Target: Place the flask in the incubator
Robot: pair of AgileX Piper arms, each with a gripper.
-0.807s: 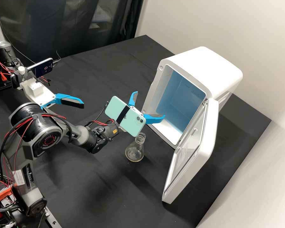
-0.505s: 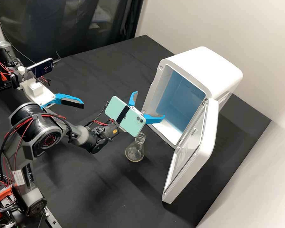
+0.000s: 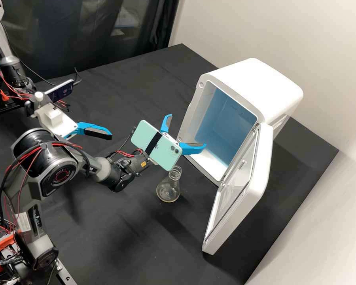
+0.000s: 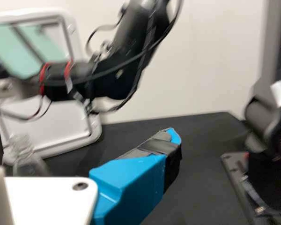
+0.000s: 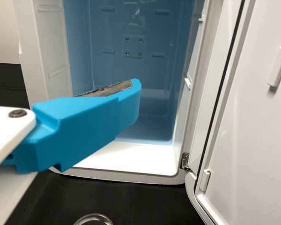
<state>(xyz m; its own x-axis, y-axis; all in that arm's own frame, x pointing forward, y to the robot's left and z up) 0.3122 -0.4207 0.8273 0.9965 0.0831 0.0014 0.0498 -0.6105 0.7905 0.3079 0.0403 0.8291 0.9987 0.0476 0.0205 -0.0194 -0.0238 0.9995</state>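
My left gripper [image 3: 91, 130] is drifting a little toward the middle of the bench [image 3: 118, 87], and it is open; everything else is sitting as it was. My right gripper [image 3: 182, 135] is hanging with its blue fingers spread wide and nothing between them, pointing into the incubator [image 3: 257, 85]. The flask [image 3: 169, 187] is standing upright on the bench, neck vertical, beneath that gripper, probably just behind the fingertips, outside the open door [image 3: 241, 190]. I am judging the right arm far nearer, needing a drop downward.
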